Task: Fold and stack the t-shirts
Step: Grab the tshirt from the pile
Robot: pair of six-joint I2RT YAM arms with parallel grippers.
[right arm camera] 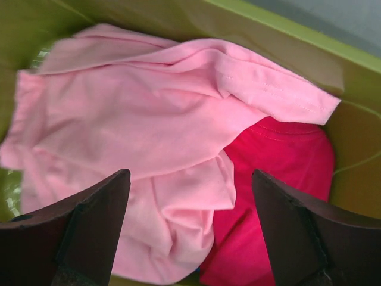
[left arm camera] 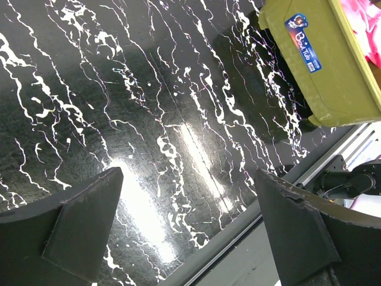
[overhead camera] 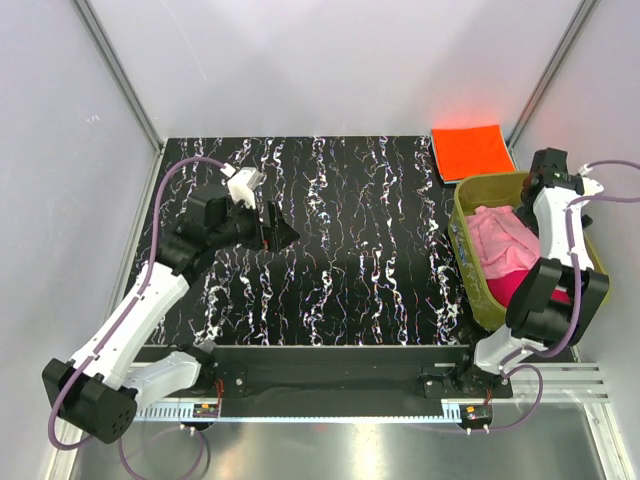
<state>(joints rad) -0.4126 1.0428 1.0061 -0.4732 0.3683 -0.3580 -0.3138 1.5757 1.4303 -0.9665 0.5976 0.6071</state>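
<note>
Two t-shirts lie crumpled in the olive-green tub (right arm camera: 286, 30) directly under my right gripper (right arm camera: 190, 232). The light pink t-shirt (right arm camera: 149, 119) spreads between the fingers and out past the one on the left of the right wrist view. The magenta t-shirt (right arm camera: 280, 161) pokes out from under it, nearer the other finger. Those fingers are spread wide and hang above the cloth, touching nothing that I can see.

My left gripper (left arm camera: 190, 232) is also released, its fingers well apart over the bare black marbled table top (left arm camera: 119, 89), with nothing between them. Ahead of those fingertips and off to one side stands the tub's outer wall, which carries a blue sticker (left arm camera: 303, 34).

From the top camera, the bright orange t-shirt (overhead camera: 470, 150) lies folded flat at the table's far corner, just beyond the tub, well apart from both grippers. A blue edge (overhead camera: 441, 168) peeks from beneath it.
</note>
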